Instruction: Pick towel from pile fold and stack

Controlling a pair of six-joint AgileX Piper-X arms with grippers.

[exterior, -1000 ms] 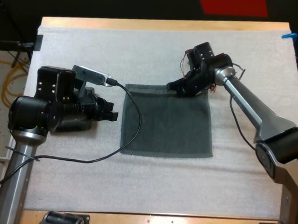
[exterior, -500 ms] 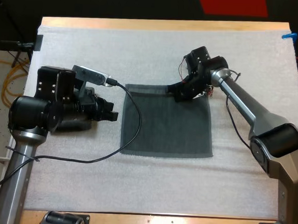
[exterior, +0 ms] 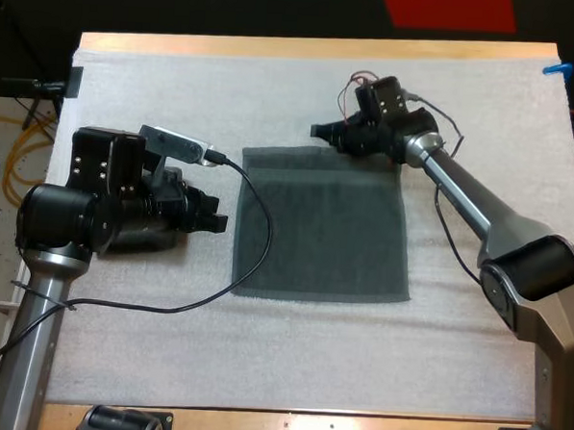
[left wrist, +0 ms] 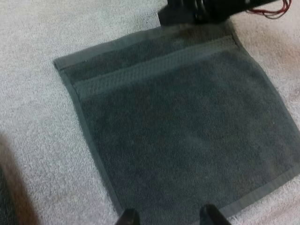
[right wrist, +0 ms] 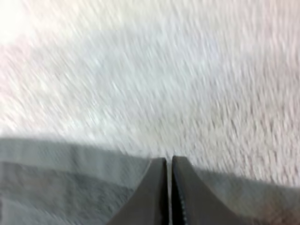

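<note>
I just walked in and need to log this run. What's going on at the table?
A dark grey-green towel lies spread flat on the white mat. The right hand is at the towel's far edge, its fingers shut on nothing. The left hand is open, held high above the table. Neither hand holds the towel.

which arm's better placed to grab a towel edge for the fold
Probably left: its end effector is open, though high above the table. The right end effector is at the far edge but shut, so it must open first.
</note>
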